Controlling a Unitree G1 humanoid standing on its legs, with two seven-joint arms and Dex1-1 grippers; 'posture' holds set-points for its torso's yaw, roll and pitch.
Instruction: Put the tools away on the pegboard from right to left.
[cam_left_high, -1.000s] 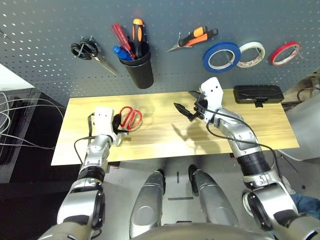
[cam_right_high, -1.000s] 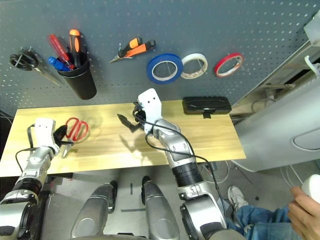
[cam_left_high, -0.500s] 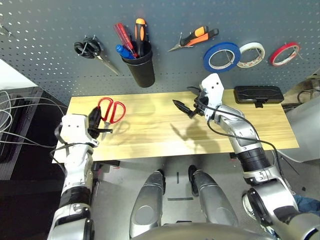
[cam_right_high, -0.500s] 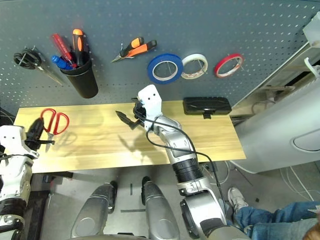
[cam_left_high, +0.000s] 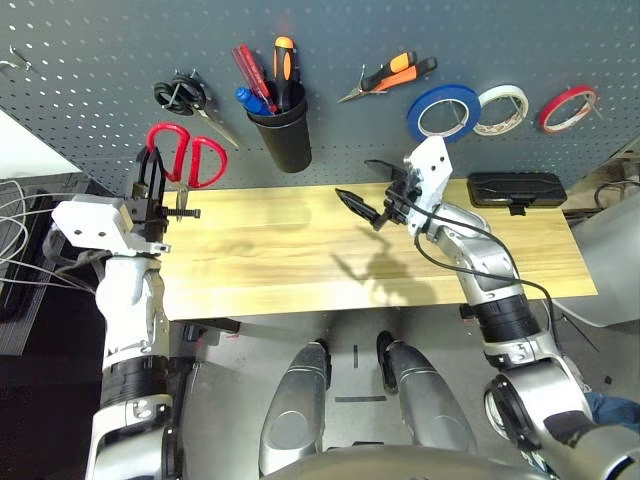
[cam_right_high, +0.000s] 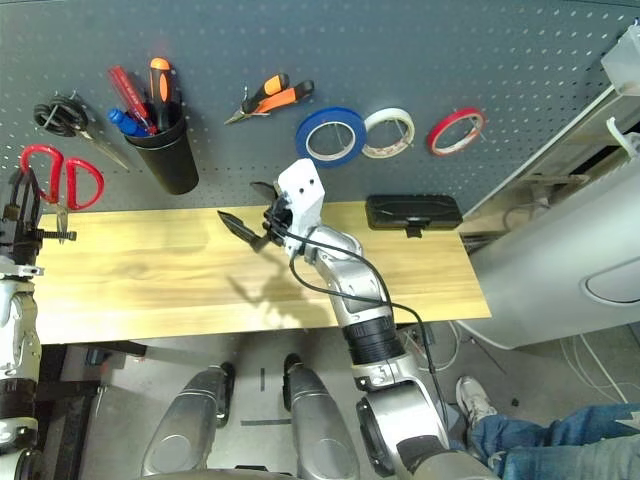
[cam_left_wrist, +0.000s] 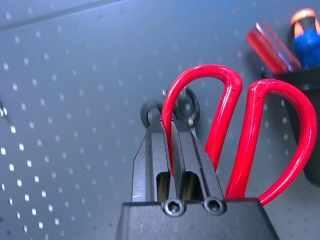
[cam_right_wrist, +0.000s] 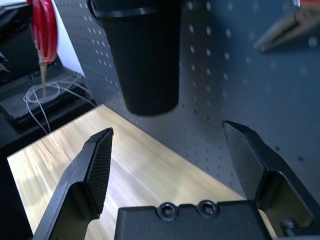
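My left fingers clamp one loop of the red-handled scissors, held up vs. the pegboard, just left of the black cup & below the black-handled scissors. My right fingers spread wide, holding nothing, above the table near mid.

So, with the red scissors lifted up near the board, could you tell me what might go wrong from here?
1. The left tool pinches the red-handled scissors by only one handle loop, so they might swing or slip while being hooked.
2. The black-handled scissors hang on the pegboard close by, so the two could snag or knock.
3. The black cup of screwdrivers sits just to the right; a wide swing may bump it.
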